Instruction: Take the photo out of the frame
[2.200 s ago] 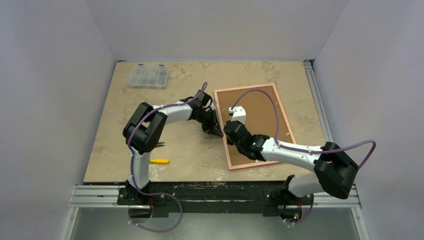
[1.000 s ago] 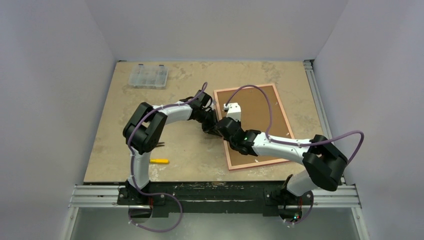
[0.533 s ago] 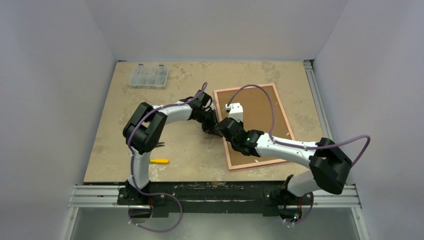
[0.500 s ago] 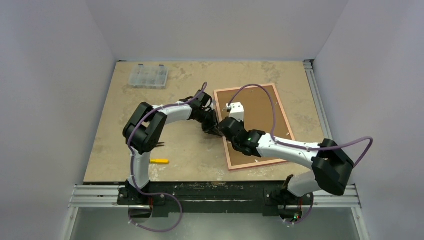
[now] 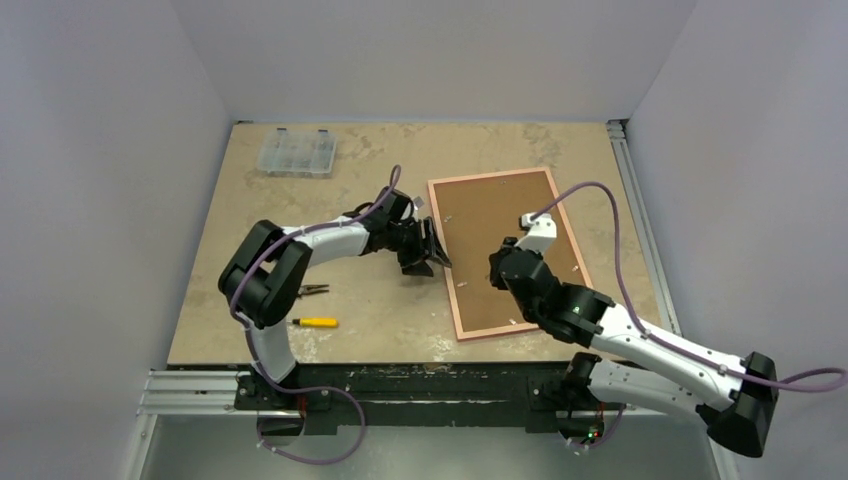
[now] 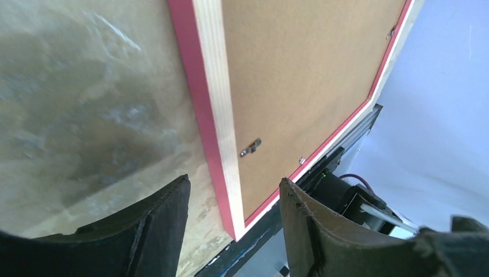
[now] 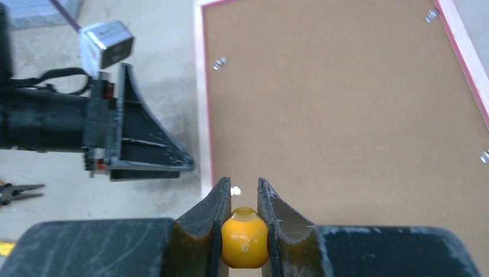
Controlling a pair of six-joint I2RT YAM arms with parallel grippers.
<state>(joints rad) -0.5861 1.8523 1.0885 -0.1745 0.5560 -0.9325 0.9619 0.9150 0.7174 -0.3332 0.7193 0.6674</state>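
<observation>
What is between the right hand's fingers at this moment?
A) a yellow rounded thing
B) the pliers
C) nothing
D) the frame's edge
A: in the right wrist view the right hand is shut on a yellow rounded thing, which sits deep between its two fingers.

Clear compartment box (image 5: 296, 152) far-left on table (image 5: 400, 160); pliers (image 5: 313, 290) just beyond yellow-handled tool (image 5: 318, 322); yellow knob (image 7: 244, 245) in right wrist view.
</observation>
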